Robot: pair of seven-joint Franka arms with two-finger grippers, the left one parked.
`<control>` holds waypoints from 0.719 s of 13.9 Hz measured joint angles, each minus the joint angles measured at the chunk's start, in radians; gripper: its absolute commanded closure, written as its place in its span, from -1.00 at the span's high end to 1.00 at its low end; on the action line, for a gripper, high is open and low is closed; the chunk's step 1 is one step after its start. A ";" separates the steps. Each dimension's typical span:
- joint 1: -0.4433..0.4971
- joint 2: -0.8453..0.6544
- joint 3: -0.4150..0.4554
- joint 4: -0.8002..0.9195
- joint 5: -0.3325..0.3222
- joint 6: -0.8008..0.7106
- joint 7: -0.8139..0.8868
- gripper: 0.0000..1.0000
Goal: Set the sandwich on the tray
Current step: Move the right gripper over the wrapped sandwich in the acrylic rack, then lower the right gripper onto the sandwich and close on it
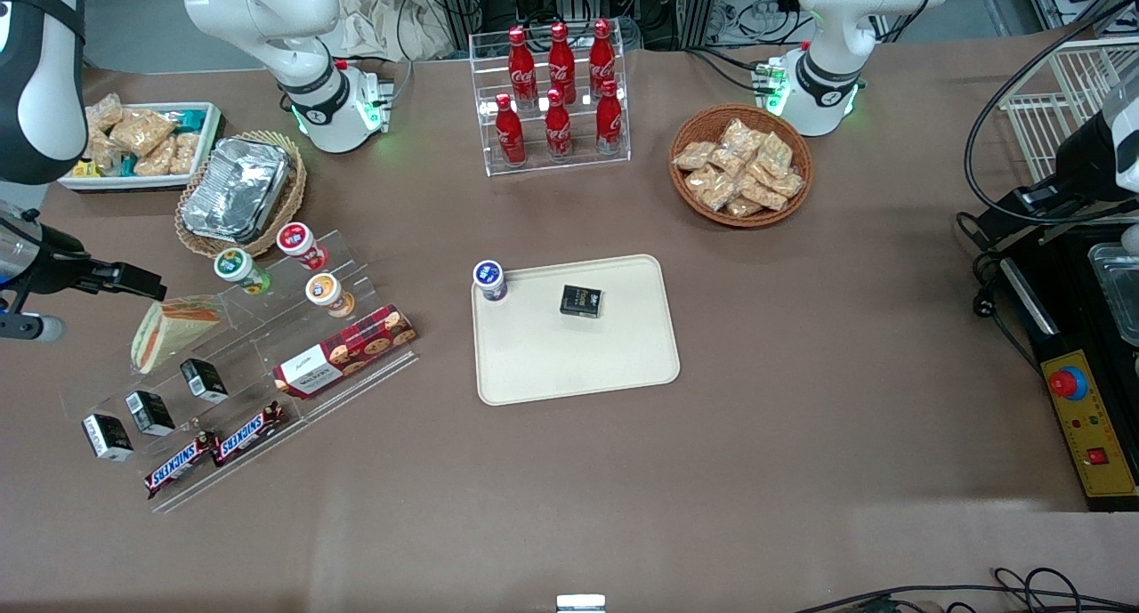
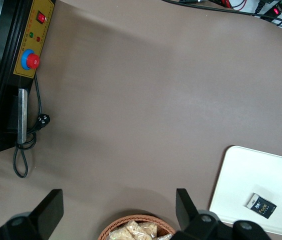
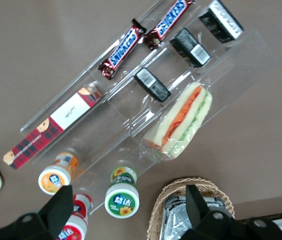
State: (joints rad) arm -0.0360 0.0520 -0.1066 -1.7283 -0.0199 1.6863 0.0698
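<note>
— Where's the sandwich point(image 1: 167, 329)?

— On the clear stepped display rack point(image 3: 146, 107) at the working arm's end of the worktop point(image 1: 801, 417), well apart from the tray point(image 1: 605, 364). The gripper point(image 3: 128, 202) hangs above it, jaws spread wide, holding nothing.

— How will it handle?

— Light and soft, I'd judge, in slippery film wrap. Squeeze hard and the bread crushes. Close across the flat bread faces mid-wedge — not on the filling edge.

Six cola bottles point(image 1: 559, 92), two Snickers bars point(image 1: 216, 449).
</note>
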 measured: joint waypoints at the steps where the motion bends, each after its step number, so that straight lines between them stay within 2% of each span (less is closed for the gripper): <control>1: -0.010 0.000 0.000 0.000 0.004 0.008 0.022 1.00; 4: -0.029 0.001 -0.001 0.000 0.007 0.018 0.074 1.00; 6: -0.040 0.002 -0.004 0.000 0.007 0.031 0.181 1.00; 10: -0.069 0.022 -0.008 -0.033 0.008 0.121 0.290 1.00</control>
State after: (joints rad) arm -0.1046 0.0742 -0.1143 -1.7617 -0.0119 1.8070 0.3595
